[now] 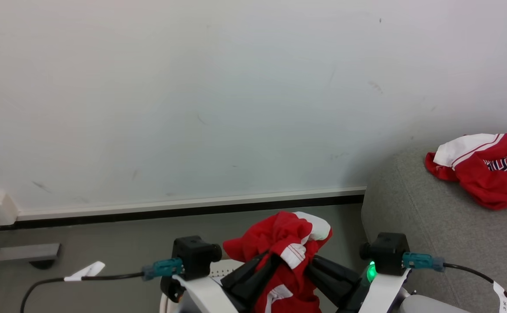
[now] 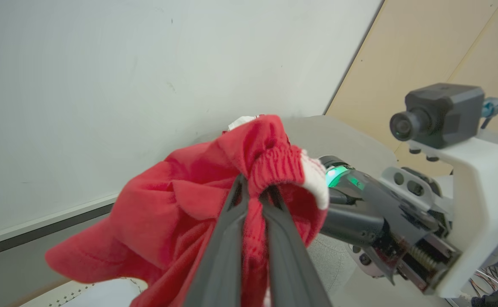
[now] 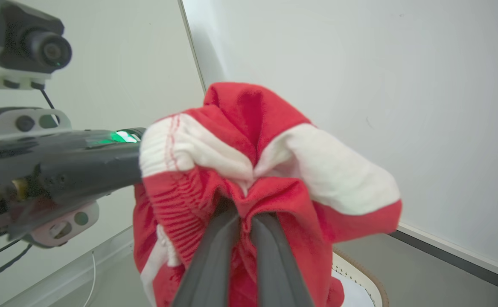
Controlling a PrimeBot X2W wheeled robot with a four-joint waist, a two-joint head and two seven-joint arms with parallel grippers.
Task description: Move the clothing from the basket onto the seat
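**Left wrist view.** I saw the left pincer (image 2: 253,187) clenched on a gathered red fold of the red-and-white garment (image 2: 167,213). Its two dark fingers were nearly touching, with cloth pinched between them. The other arm's pincer reached in from that view's right, and its tips were buried under the same bundle.

**Right wrist view.** I saw the right pincer (image 3: 243,213) clenched as well. Red fabric was caught between its fingers, just under a white panel. The brown rim of the basket (image 3: 366,273) showed below the cloth.

**Head view.** The two pincers met from either side on the one bunched garment and held it raised over the basket. A strip of the basket's perforated white wall showed beside the left fingers. The garment's lower end ran off the bottom of the picture, so I could not tell whether it hung clear of the basket. The basket stood on the grey floor (image 1: 118,243).

A second garment (image 1: 488,174) lay crumpled on top of the seat (image 1: 431,234). It sat toward the edge nearest the white wall (image 1: 192,108), back from the seat's rounded corner and well apart from the held bundle.
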